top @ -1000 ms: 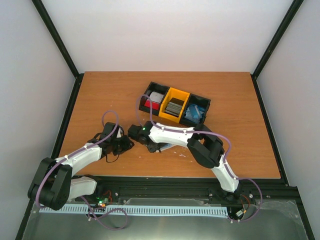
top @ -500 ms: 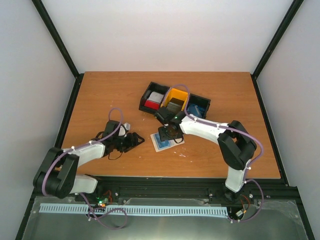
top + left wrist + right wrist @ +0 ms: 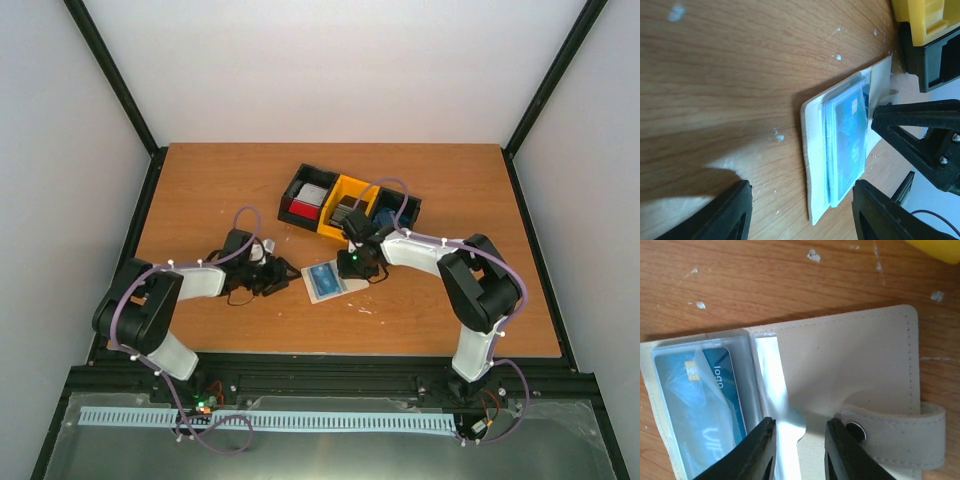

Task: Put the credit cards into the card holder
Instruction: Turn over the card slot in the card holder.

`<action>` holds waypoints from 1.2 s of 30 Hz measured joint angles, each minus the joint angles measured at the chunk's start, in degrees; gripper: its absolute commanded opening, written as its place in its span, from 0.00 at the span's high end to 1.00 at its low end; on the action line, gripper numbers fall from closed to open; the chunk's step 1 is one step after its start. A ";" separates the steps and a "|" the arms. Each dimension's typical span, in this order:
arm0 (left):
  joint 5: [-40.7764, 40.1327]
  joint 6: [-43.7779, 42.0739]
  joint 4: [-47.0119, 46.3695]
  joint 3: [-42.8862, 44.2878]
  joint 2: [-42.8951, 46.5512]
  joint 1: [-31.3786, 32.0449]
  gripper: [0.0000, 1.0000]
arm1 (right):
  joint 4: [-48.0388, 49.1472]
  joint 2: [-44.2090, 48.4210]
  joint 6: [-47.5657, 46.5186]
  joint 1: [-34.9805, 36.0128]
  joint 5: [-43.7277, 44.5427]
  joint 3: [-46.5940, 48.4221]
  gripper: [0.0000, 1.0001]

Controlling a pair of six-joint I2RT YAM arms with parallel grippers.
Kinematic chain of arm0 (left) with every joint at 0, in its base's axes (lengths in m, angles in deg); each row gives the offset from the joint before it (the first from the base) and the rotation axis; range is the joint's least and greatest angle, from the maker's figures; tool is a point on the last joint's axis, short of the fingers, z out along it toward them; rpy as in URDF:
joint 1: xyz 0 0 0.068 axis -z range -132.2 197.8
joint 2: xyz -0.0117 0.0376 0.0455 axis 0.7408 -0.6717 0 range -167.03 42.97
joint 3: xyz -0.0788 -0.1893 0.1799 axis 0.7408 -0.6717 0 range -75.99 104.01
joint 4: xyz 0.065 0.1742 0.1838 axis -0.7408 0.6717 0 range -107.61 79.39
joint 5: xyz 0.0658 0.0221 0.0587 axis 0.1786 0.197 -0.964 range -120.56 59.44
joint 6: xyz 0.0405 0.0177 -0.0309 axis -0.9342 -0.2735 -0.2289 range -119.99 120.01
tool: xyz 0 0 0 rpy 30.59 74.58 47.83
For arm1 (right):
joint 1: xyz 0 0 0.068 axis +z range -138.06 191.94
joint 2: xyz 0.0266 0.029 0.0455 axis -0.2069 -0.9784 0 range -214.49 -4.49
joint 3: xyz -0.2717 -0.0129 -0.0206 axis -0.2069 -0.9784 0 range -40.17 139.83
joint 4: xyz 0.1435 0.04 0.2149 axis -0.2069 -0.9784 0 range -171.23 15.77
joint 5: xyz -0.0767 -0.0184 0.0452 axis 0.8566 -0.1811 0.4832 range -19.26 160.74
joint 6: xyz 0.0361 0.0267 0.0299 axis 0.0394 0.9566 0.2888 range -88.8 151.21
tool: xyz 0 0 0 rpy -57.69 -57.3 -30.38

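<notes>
One card holder (image 3: 840,365) beneath right gripper (image 3: 799,450)

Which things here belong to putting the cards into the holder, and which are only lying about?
Belong to the job: card holder, open; blue card inside it; silver-and-red card; dark grey card.
Only lying about: black-and-yellow tray; white specks on the table.

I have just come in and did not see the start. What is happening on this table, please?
Two robot arms are filling a beige card holder, which lies open on the table. A pale blue card already sits in its clear sleeve. The right gripper, open, is at the sleeve's edge near the snap tab. The left gripper, open, faces the holder's other side. More cards lie in the bin tray behind.
</notes>
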 measured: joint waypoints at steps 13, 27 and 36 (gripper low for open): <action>6.69 2.58 -6.82 4.96 -9.70 3.39 0.49 | 7.61 2.03 1.62 -1.57 -3.41 -5.81 0.74; 13.86 11.13 -22.62 1.42 -12.46 4.24 0.67 | 9.66 2.23 1.81 -2.21 -5.27 -7.10 0.72; 13.79 8.74 -23.28 1.44 -11.13 4.52 0.89 | 9.68 2.69 1.81 -2.25 -5.62 -7.06 0.69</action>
